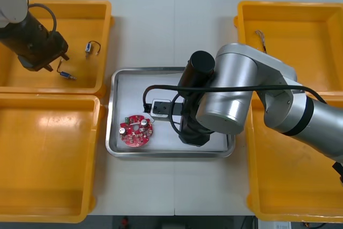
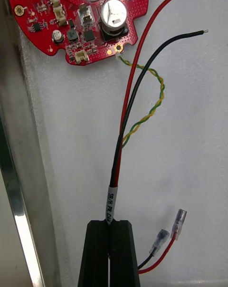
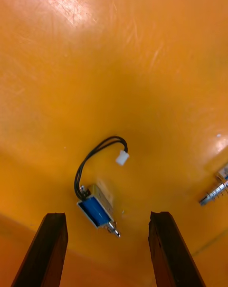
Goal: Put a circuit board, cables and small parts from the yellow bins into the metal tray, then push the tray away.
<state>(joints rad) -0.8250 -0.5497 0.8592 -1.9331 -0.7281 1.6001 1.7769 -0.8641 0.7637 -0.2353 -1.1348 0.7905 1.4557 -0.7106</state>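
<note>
1. The right arm reaches in from the right side of the table (image 1: 171, 30) and bends down over the metal tray (image 1: 113, 111), its wrist above the tray's middle.
2. The left arm stands at the far left, angled down into the far left yellow bin (image 1: 102, 36).
3. The right pincer (image 2: 110, 222) is closed tight on a red and black cable (image 2: 126, 125), gripping it at its white labelled sleeve.
4. The left pincer (image 3: 108, 215) is wide open and holds nothing. A small blue metal part (image 3: 97, 208) with black leads lies on the bin floor just beyond the gap between its fingers.
5. The right wrist view shows the cable running out over the tray's white lining, with its twisted yellow and green pair (image 2: 154, 106) that ends by the red circuit board (image 2: 80, 21).
6. The front view shows the circuit board (image 1: 135, 131) lying in the tray's left half, and two small metal parts (image 1: 90, 47) in the far left bin near the left pincer (image 1: 57, 64).
</note>
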